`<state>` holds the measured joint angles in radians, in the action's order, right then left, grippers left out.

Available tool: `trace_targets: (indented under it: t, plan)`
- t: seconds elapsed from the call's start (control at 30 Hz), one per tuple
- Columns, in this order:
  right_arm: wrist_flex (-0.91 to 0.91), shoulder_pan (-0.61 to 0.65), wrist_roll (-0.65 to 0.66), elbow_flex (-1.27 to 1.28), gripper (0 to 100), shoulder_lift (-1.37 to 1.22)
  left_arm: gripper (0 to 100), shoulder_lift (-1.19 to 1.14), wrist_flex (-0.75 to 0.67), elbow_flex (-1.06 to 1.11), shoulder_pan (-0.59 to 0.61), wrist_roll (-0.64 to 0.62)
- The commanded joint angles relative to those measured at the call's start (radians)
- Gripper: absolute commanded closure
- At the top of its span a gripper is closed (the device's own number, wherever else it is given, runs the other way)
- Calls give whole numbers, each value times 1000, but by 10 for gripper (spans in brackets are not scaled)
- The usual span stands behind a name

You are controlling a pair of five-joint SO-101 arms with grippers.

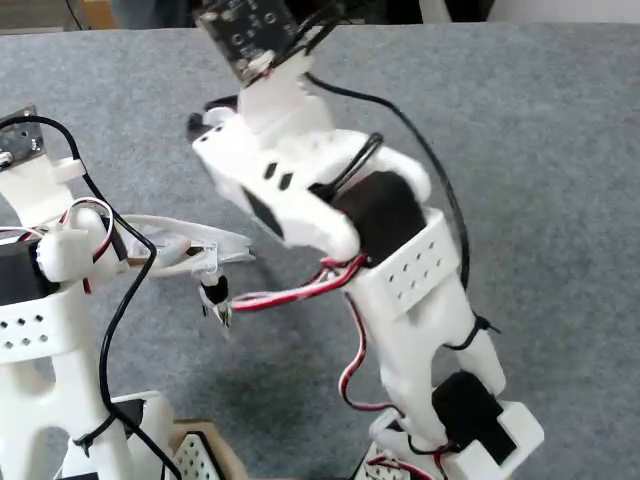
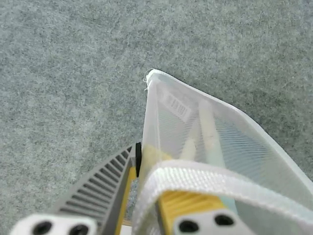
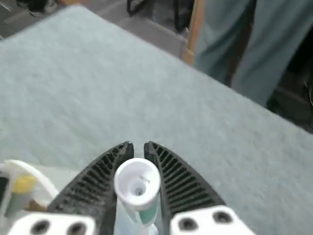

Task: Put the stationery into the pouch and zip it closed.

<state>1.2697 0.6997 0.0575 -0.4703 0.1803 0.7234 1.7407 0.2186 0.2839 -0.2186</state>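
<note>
Tube, perhaps beside pouch edge

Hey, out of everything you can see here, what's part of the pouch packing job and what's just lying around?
Part of the job:
- mesh pouch, held by the left end effector
- pens inside it
- white tube, gripped by the right end effector

Just lying about:
- brown box
- wooden leg in the background

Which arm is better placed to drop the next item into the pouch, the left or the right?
Right. The right tool is shut on a white-capped tube, so it likely only needs to carry it over. The left tool is shut on the mesh pouch and seems better used as its holder.
</note>
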Motion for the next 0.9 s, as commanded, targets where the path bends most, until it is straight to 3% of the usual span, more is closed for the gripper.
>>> trace_targets:
  t: [0.0, 0.6, 0.87]
  plan:
    - [-44, 57, 3, -44, 986, 33, 971, 12, -34, -4, 1, 3]
    - [5, 140, -210, -65, 986, 42, 971, 12, -34, -4, 8, 0]
    - [61, 206, -216, -128, 986, 42, 971, 12, -34, -4, 8, 0]
